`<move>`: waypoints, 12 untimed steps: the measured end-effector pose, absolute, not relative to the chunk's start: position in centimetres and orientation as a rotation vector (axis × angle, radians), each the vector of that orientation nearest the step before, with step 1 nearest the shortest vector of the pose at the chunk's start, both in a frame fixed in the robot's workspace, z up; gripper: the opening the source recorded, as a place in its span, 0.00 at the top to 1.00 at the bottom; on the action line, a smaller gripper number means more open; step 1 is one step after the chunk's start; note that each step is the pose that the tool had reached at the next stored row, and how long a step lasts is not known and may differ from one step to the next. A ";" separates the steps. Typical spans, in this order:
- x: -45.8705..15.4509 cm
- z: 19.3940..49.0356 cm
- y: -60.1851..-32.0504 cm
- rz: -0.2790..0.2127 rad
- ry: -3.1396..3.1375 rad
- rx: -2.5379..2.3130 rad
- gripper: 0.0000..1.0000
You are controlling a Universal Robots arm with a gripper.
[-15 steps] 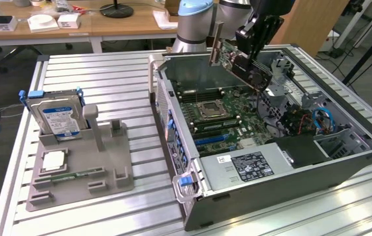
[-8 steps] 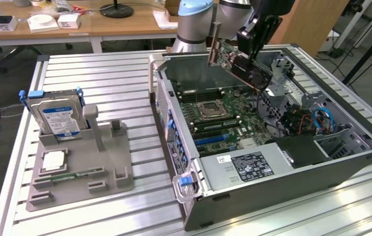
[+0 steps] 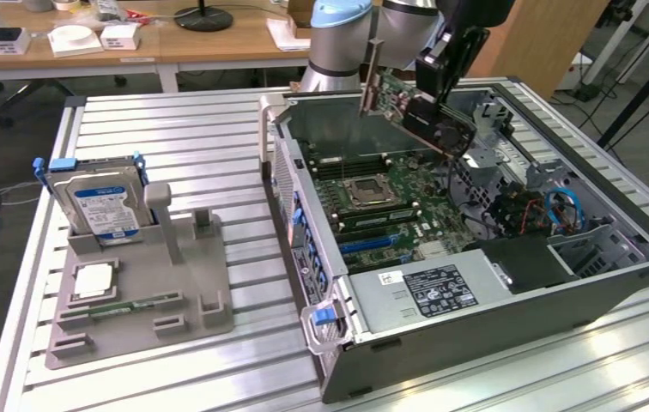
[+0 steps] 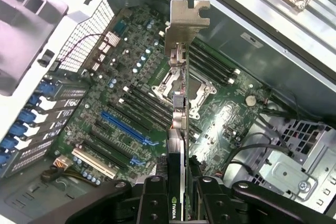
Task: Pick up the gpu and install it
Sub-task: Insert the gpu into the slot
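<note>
Currently your black two-finger gripper [image 4: 179, 184] grasps the thin green circuit-board gpu [image 4: 178, 103] with silver end bracket, held edge-on above the green motherboard [image 4: 131, 114] inside the open grey metal computer case [image 3: 508, 318].

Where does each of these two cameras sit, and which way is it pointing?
Exterior view: off the arm, raised, looking down into the open computer case; shows the arm and gripper.
Wrist view: on the wrist, looking along the held gpu to the motherboard; shows the gripper's fingers.
Shared: gpu, motherboard, computer case.
</note>
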State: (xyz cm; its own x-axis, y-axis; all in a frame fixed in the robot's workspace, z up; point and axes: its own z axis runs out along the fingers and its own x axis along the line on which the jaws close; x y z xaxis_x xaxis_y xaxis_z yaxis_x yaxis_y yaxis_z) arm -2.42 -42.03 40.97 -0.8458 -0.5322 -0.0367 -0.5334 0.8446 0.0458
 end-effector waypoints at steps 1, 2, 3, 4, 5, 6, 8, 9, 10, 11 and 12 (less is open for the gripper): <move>-2.4 41.0 -42.0 0.085 2.993 -0.876 0.74; -2.4 41.0 -42.0 0.085 2.990 -0.886 0.74; -2.4 41.0 -42.0 0.085 2.987 -0.897 0.74; -2.4 41.0 -42.0 0.085 2.984 -0.908 0.74; -2.4 41.0 -42.0 0.085 2.980 -0.920 0.74; -2.4 41.0 -42.0 0.085 2.977 -0.932 0.74; -2.4 41.0 -42.0 0.086 2.970 -0.955 0.74; -2.4 41.0 -42.0 0.086 2.966 -0.967 0.74; -2.4 41.0 -42.0 0.086 2.962 -0.979 0.74; -2.4 41.0 -42.0 0.086 2.959 -0.990 0.74; -2.4 41.0 -42.0 0.086 2.955 -1.002 0.74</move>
State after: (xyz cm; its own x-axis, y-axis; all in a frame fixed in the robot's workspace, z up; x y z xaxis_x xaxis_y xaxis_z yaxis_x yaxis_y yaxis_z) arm -2.42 -42.03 40.96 -0.7937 -0.6072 -0.0367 -0.6083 0.7924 0.0458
